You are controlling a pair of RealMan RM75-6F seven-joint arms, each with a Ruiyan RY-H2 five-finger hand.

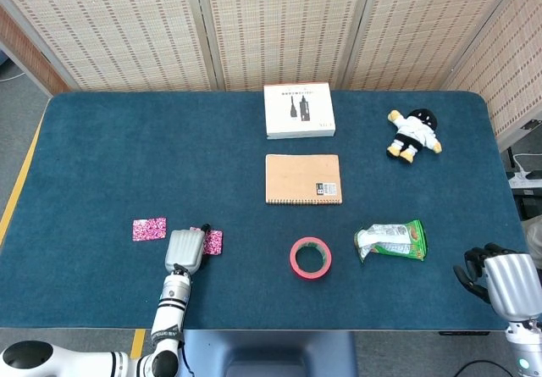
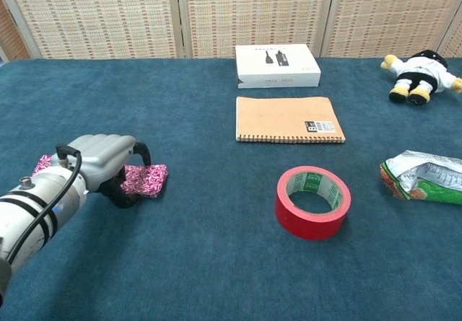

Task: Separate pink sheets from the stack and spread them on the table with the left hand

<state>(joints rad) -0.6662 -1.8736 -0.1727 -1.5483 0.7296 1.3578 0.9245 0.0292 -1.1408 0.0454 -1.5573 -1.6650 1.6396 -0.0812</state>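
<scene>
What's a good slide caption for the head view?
Left hand rests on the pink stack, one pink sheet already spread to its left.

Woven screens (image 1: 279, 21) behind blue table (image 1: 127, 148)

Everything's laid out around the notebook (image 1: 303, 179) mid-table. Box (image 1: 298, 110) sits right behind it, tape roll (image 1: 310, 257) in front, snack bag (image 1: 391, 241) front-right, plush doll (image 1: 413, 135) back-right. Way off front-left: sheet stack (image 1: 212, 241) under the left hand (image 1: 185, 250), a loose sheet (image 1: 149, 229) further left.
</scene>
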